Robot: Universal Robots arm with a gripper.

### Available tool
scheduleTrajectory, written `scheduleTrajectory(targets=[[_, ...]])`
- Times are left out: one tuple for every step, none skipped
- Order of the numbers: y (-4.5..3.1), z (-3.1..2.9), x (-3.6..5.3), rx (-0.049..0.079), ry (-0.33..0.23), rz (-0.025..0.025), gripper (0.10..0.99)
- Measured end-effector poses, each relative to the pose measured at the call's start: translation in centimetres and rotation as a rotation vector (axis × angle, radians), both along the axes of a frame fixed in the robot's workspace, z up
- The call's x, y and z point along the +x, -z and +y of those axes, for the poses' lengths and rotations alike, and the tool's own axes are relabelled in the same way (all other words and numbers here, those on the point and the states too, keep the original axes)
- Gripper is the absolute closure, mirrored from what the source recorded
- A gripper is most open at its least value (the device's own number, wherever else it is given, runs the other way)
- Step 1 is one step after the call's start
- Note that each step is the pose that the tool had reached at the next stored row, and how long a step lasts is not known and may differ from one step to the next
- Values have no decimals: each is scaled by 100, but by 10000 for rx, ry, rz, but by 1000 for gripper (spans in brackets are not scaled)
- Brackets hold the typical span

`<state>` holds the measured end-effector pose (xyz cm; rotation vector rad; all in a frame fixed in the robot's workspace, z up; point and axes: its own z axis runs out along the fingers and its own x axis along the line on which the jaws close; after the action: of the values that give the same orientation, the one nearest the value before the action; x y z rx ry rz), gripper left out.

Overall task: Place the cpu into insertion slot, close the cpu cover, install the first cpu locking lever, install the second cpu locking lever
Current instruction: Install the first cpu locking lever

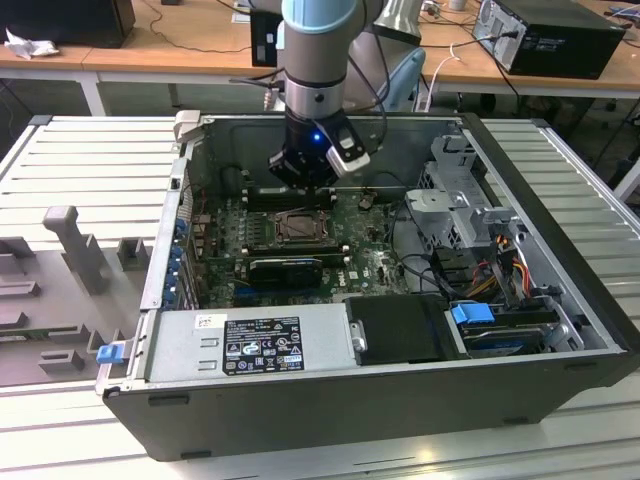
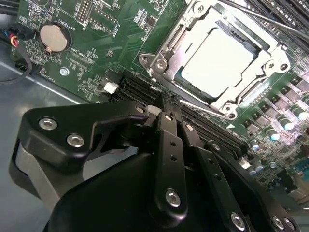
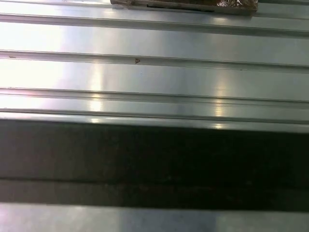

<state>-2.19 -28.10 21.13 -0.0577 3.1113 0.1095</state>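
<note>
**Chip seated, frame down – the thin lever is the danger spot**

The gripper (image 1: 303,185) is hovering inside the open computer case (image 1: 330,400), at 12 o'clock of the insertion slot (image 1: 299,228) in the exterior view, and close above the board. In the second wrist view its claw (image 2: 170,107) is looking clenched, fingers pressed together with nothing between them.

The cpu (image 2: 217,58) is lying flat in the socket, its pale top showing through the window of the cpu cover (image 2: 166,53), which is resting down around it. A thin locking lever (image 2: 263,20) is running along the far side of the frame; whether it is hooked home I cannot tell.

Here is what I am worrying about:

- **Slipping off the lever:** that rod is narrow and springy. Closed fingertips pushing on it could skid off and jab the motherboard (image 2: 111,34) or the memory slots (image 2: 140,89) just beside the claw.
- **Missing the catch:** a lever pressed short of its catch could spring back and lift the cover.
- **Pressing a crooked chip:** if the chip is sitting slightly askew, clamping pressure could be bending the socket contacts.
</note>
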Motion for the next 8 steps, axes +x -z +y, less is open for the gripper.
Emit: scheduleTrajectory(targets=[[17,0,1,-2,-2,0,980],[27,0,1,-3,-4,0,980],[35,0,1,-5,-5,0,980],[44,0,1,-8,-6,0,980],[49,0,1,-14,-7,0,980],[54,0,1,-25,-7,0,980],[61,0,1,-61,-6,1,980],[65,0,1,-104,-5,1,980]])
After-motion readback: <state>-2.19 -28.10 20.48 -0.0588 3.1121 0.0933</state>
